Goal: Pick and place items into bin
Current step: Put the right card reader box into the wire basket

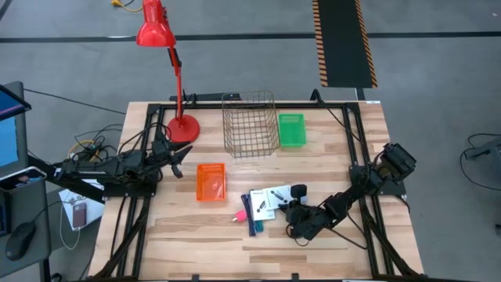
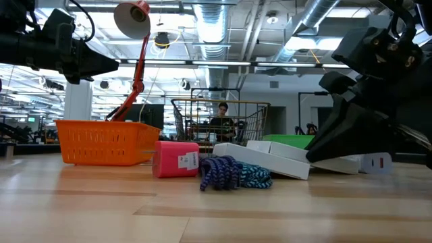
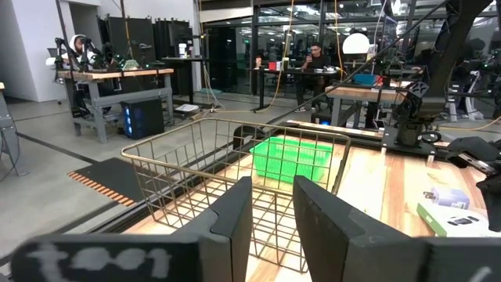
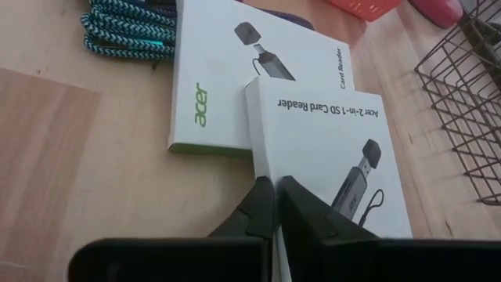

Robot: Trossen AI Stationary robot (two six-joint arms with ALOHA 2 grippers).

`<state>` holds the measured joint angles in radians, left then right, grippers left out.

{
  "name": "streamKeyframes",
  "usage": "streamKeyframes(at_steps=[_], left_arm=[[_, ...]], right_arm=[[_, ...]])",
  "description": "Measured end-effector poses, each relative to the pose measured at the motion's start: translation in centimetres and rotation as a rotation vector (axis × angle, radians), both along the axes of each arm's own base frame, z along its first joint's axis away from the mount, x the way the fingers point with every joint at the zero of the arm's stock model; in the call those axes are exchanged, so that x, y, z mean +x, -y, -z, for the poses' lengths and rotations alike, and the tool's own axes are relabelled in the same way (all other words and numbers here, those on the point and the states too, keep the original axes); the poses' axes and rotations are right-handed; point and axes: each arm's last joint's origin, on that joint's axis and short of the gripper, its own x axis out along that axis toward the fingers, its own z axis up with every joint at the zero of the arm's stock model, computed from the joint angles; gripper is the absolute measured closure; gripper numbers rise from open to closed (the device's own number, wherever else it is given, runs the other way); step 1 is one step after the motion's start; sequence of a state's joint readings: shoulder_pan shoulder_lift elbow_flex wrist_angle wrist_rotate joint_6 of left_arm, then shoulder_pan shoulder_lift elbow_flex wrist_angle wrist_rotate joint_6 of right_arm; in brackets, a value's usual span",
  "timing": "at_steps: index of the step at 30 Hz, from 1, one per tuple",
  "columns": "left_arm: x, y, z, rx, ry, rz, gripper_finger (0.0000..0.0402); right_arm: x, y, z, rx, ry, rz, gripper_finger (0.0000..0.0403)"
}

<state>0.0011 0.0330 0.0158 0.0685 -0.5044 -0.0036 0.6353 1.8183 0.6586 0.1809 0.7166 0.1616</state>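
The items lie in a small heap near the table's middle front. Two flat white card-reader boxes (image 1: pixel 264 200) overlap, and the upper one (image 4: pixel 329 133) rests partly on the lower one (image 4: pixel 250 70). Beside them are blue and teal braided cords (image 4: pixel 129 31) (image 2: pixel 233 173) and a small pink piece (image 1: pixel 238 216) (image 2: pixel 177 159). My right gripper (image 4: pixel 275 196) (image 1: pixel 293 209) is low at the heap's right side, shut and empty at the upper box's edge. My left gripper (image 3: pixel 272 227) (image 1: pixel 182 157) hangs open and empty above the table's left part, facing the wire basket. My right gripper is shut at the upper white box's near corner (image 4: pixel 258 168), with no box between the fingers. One finger (image 4: pixel 313 219) lies over the printed face and the other (image 4: pixel 252 211) is beside the edge. The fingers come low from the table's right side. The box's far end lies on the other box.
A wire basket (image 1: pixel 250 123) stands at the far middle with a green bin (image 1: pixel 291 129) to its right. An orange bin (image 1: pixel 210 181) sits left of the heap. A red desk lamp (image 1: pixel 182 125) stands at the far left. Bare wood lies along the near edge.
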Motion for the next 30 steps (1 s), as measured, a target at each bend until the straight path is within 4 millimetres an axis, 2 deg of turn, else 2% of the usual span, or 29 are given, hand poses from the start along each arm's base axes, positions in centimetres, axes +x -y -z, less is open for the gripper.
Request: streamKeyframes(at_steps=[16, 30], left_arm=[[0.0, 0.0, 0.0, 0.0, 0.0, 0.0, 0.0319], [0.0, 0.0, 0.0, 0.0, 0.0, 0.0, 0.0319]], right_arm=[[0.2, -0.1, -0.1, -0.007, 0.009, -0.005, 0.0402], [1.4, -1.0, -1.6, -0.117, -0.083, -0.043, 0.0402]])
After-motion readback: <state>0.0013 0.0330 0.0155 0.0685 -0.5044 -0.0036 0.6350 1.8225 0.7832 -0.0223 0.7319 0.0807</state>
